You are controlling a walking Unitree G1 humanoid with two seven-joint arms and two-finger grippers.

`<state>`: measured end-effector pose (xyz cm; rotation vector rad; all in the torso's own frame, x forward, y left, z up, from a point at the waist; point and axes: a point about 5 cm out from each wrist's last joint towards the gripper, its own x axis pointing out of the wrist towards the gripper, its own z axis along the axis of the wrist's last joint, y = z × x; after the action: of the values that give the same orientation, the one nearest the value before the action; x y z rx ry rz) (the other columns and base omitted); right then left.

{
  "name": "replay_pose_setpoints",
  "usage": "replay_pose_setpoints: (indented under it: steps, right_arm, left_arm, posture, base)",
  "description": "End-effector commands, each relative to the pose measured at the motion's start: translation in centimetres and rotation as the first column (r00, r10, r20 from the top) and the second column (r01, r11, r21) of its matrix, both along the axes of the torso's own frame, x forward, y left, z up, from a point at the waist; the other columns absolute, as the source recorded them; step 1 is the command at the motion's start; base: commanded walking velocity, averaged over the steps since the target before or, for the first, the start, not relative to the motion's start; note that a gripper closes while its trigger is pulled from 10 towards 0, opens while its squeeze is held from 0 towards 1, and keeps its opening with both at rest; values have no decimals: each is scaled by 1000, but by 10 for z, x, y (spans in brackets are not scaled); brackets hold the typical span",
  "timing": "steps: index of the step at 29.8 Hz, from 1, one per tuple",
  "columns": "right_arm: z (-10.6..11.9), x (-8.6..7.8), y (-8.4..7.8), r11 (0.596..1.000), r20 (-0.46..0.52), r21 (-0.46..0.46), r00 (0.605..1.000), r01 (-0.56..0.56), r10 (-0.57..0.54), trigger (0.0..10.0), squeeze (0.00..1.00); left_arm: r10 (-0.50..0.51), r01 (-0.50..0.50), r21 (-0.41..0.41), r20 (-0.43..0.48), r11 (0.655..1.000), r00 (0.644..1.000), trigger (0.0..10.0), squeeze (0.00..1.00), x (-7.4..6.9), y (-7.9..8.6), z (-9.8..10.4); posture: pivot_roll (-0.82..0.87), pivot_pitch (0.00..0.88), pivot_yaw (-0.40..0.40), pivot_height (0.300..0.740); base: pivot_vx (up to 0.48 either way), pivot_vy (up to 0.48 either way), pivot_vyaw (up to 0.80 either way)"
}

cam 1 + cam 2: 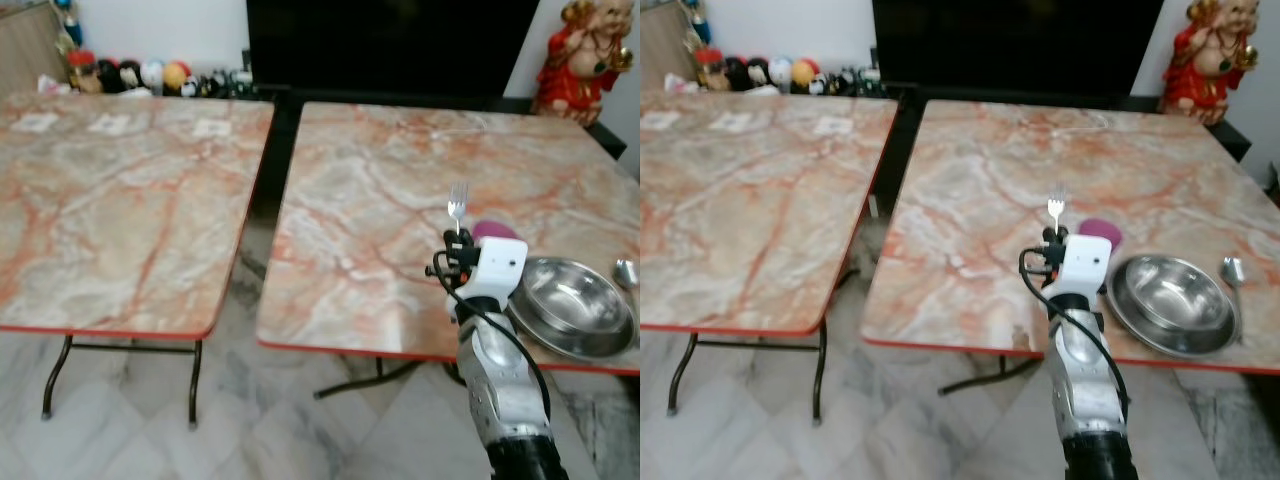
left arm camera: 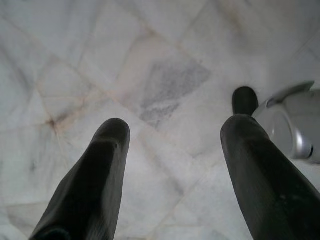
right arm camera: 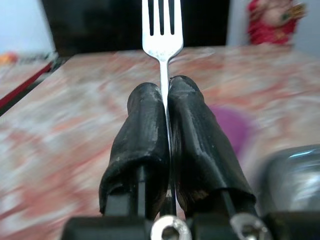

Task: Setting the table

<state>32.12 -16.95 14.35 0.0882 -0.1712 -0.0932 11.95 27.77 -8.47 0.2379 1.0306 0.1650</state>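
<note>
My right gripper is shut on a metal fork, tines pointing up and forward. It hovers over the near part of the right marble table, just left of a steel bowl. The fork rises above the white wrist. A purple round thing lies just behind the gripper. A spoon rests right of the bowl. My left gripper hangs open over the floor with nothing between its fingers.
A second marble table stands to the left, with a dark gap between the two. Toys line the back wall beside a black screen. A red figurine stands back right. Marble floor lies below.
</note>
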Motion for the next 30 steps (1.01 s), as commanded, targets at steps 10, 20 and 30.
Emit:
replay_pose_setpoints:
  steps: [10,20,30]
  right_arm:
    - [14,-3,-28,993,65,-17,991,118,-117,10000,0]
    - [5,3,-40,987,-21,-24,987,159,-160,10000,0]
    - [5,8,-30,992,-40,-12,991,125,-125,10000,0]
  left_arm:
    - [-57,56,-24,-9,998,998,10000,0,11,-28,-6]
    - [-39,38,-15,-22,999,999,10000,0,4,-24,-7]
    - [-16,16,-26,7,1000,1000,10000,0,19,-24,-3]
  posture:
    - [-100,0,24,740]
    - [-99,0,15,740]
    - [-89,19,8,740]
  base:
    - [0,-480,0]
    - [0,-225,0]
    - [0,0,0]
